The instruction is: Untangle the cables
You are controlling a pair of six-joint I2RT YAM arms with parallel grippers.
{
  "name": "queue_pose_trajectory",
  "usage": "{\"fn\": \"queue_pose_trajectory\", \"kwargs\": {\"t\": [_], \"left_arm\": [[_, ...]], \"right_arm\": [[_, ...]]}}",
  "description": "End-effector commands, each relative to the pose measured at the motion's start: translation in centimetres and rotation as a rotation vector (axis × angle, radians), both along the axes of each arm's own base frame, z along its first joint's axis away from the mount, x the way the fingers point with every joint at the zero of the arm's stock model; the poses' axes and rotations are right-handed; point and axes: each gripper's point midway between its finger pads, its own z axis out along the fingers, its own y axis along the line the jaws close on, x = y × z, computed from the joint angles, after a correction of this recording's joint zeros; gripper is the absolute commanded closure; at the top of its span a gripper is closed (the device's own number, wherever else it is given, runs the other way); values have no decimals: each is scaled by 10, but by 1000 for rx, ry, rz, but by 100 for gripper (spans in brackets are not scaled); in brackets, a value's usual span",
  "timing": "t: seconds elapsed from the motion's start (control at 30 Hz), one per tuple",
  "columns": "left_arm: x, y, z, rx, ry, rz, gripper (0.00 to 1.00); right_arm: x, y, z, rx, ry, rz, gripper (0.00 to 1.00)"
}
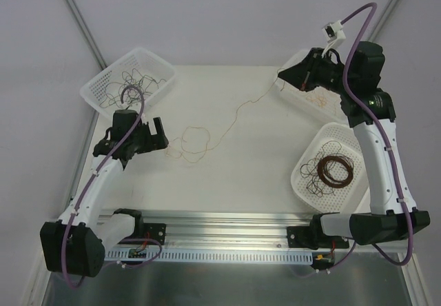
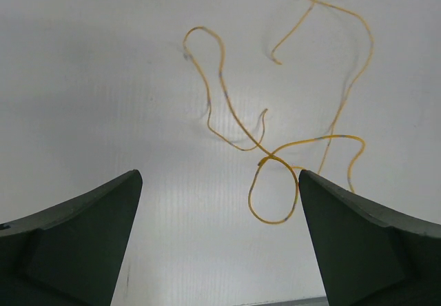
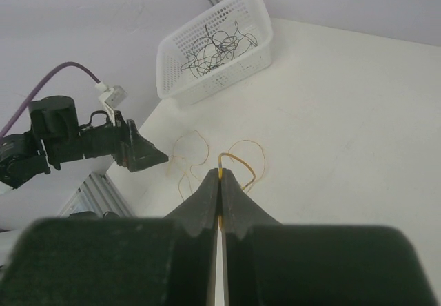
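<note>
Biggest first: white table [image 1: 234, 182] with three white mesh baskets on it. The far-left basket [image 1: 157, 63] holds a tangle of dark cables [image 1: 131, 84]. The near-right basket [image 1: 303, 165] has a brown ring coil [image 1: 337, 170] with loose dark strands around it. The far-right basket [image 1: 298, 94] sits mostly under the right arm, and I see a few tan strands inside. The right gripper [image 1: 281, 74] is up off the table at the far right, fingers pinched together on one end of a yellow strand [image 1: 236, 110]. From there the strand runs down and left across the table and ends in loose loops just ahead of the left gripper [image 1: 163, 132]. The left gripper is spread wide, holding nothing, low over the table; the loops lie in front of it, not touching its fingers. The overhead view gives me the whole run of the strand but not the grip. The right wrist view shows the grip: yellow wire squeezed in the seam between the two fingers, with the loops and the left gripper below. Only the left wrist view shows the strand crossing itself into a small closed loop near the finger at the picture's right; I can't tell if it's knotted.
</note>
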Motion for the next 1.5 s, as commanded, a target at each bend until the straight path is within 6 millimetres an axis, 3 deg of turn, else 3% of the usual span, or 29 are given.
{"fn": "queue_pose_trajectory", "kwargs": {"t": [0.0,0.13,0.33,0.6,0.87,1.13,1.2,1.23,1.4,1.47], "left_arm": [[10,-25,58,-7,-210,-263,1],[4,-59,96,-74,-340,-515,1],[2,-87,95,-110,-341,-713,3],[2,-161,59,-94,-200,-947,3],[9,-205,4,-94,-75,-1055,10],[26,-218,-43,-78,40,-1067,30],[29,-221,-48,-72,48,-1064,34],[29,-220,-54,-65,64,-1060,41],[35,-224,-63,-65,82,-1053,48],[35,-225,-67,-61,91,-1058,59]], "right_arm": [[0,5,-5,-28,-12,21,99],[-5,18,-15,-37,5,62,99],[-8,30,-20,-49,3,105,99],[-11,39,-30,-65,32,127,99],[-16,45,-42,-71,60,149,99],[-19,50,-52,-75,80,164,99],[-20,50,-54,-74,85,167,99],[-20,51,-56,-72,91,168,99],[-20,54,-62,-65,105,174,99],[-20,55,-64,-64,114,176,99]]}}
